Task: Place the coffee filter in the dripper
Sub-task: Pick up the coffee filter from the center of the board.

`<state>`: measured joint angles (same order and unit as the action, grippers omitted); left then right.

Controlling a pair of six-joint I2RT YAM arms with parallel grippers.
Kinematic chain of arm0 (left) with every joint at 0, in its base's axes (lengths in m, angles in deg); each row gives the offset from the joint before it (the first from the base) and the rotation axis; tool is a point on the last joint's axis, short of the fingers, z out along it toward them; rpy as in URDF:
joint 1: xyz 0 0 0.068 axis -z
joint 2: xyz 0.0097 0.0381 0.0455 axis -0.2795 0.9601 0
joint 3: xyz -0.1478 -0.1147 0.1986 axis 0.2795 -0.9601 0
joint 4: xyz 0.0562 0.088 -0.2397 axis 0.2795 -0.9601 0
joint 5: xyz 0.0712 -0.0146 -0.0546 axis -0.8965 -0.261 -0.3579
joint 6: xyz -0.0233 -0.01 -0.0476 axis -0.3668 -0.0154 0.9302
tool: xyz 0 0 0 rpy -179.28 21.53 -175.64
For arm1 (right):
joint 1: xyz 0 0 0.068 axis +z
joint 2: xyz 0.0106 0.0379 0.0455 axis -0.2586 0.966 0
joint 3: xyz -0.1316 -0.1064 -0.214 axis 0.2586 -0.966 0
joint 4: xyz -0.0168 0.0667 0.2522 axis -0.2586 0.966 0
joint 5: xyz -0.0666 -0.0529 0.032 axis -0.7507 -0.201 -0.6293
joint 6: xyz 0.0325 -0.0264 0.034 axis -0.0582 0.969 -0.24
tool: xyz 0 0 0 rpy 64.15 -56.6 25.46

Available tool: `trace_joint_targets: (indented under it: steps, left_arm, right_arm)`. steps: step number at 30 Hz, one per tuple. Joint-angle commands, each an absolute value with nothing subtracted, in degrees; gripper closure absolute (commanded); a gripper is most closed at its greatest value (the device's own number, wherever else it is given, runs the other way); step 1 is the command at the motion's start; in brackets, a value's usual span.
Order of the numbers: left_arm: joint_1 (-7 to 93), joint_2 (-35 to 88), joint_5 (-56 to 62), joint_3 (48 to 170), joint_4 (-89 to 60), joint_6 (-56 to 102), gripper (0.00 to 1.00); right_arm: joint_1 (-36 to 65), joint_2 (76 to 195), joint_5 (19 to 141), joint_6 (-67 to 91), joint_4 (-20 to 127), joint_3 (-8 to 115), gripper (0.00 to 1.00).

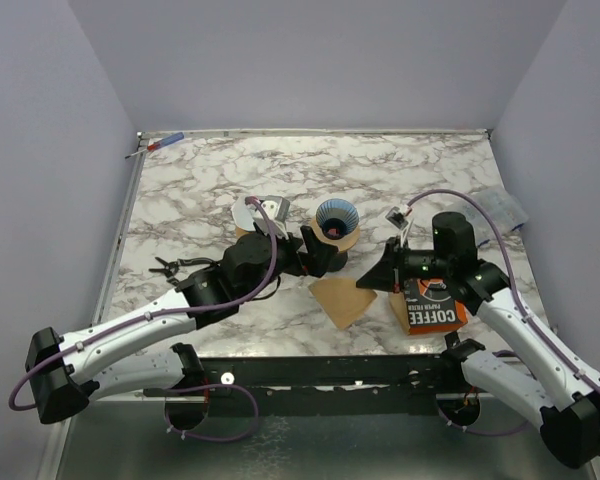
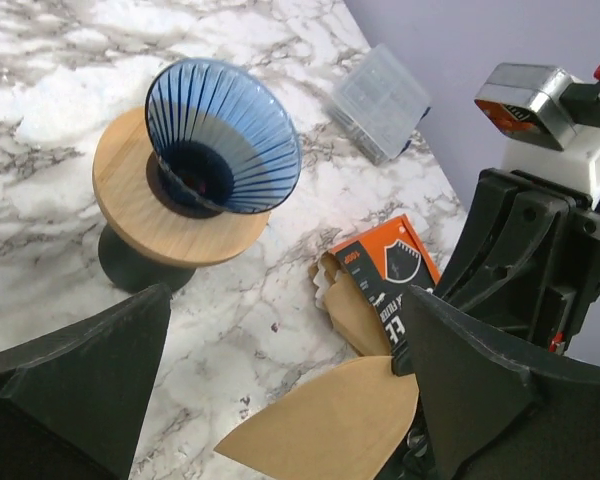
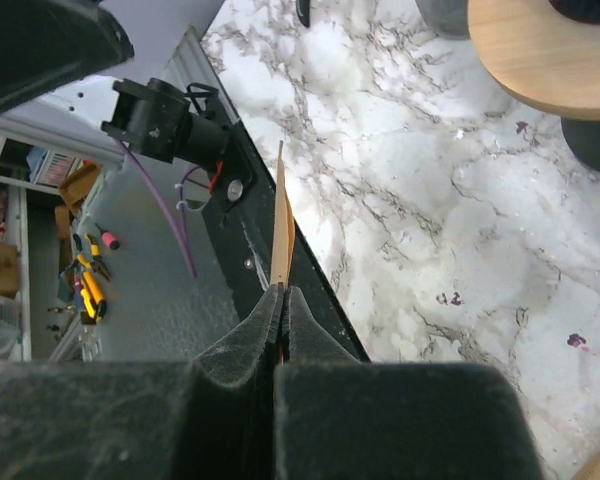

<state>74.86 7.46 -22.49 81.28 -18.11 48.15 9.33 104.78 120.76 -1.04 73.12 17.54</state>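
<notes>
Brown filter (image 3: 283, 215) sits pinched edge-on between the right fingers (image 3: 242, 352).

Top view: high behind arms (image 1: 130, 325), whole table (image 1: 180, 200). Wrist views: close, low; both catch wooden stand (image 2: 120, 190).

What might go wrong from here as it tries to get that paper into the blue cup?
The right claw pinches the flat brown paper filter by one thin edge, so it may slip or buckle. Being folded flat, it might not seat in the ribbed blue cone dripper. The open left claw sits close enough to knock its round wooden stand.
</notes>
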Motion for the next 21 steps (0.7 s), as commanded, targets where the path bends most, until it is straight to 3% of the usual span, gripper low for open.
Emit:
trace_joint_targets:
  steps: [1, 12, 21]
  left_arm:
    - [73.79, 7.09, -20.39, 85.94, -22.72, 42.74, 0.01]
    - [72.65, 3.59, -31.19, 92.38, -28.84, 35.88, 0.01]
    - [72.66, 6.0, -29.57, 99.61, -33.02, 31.24, 0.01]
  right_arm:
    - [9.45, 102.62, 123.64, 0.1, 70.46, 21.89, 1.0]
    - [9.46, 97.96, 101.57, 6.7, 66.23, 30.02, 1.0]
    - [9.46, 98.0, 102.49, 16.31, 58.26, 27.81, 1.0]
